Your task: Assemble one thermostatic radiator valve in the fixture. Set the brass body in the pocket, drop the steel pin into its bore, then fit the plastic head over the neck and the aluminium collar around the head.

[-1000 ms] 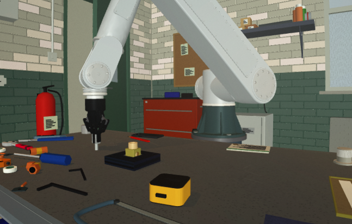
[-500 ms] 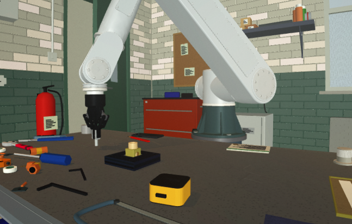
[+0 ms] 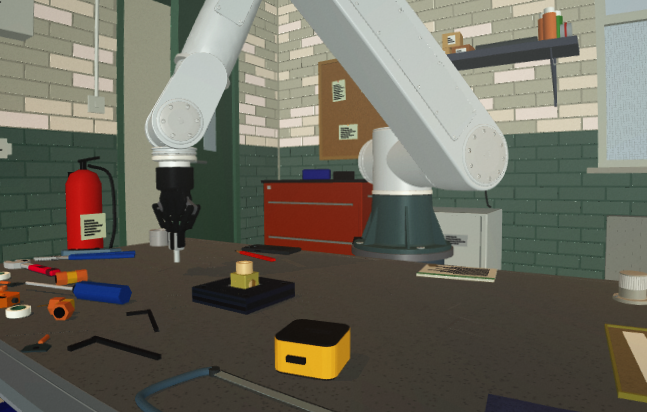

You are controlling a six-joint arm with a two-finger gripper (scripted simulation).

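The brass body [image 3: 244,277] sits upright in the pocket of the dark fixture [image 3: 243,295] near the middle of the bench, its pale neck pointing up. My gripper [image 3: 176,244] hangs above the bench to the left of and behind the fixture. It grips the steel pin [image 3: 176,254], which points straight down out of the fingers, its tip clear of the bench top. The ribbed white plastic head [image 3: 632,287] stands far right on the bench. A grey ring [image 3: 158,237], possibly the collar, stands behind the gripper.
Hand tools lie on the left of the bench: a blue-handled screwdriver [image 3: 95,291], hex keys [image 3: 113,346], tape rolls and orange fittings. A yellow box [image 3: 312,348] sits in front of the fixture. The robot base [image 3: 401,225] stands behind, with a booklet [image 3: 456,272] beside it.
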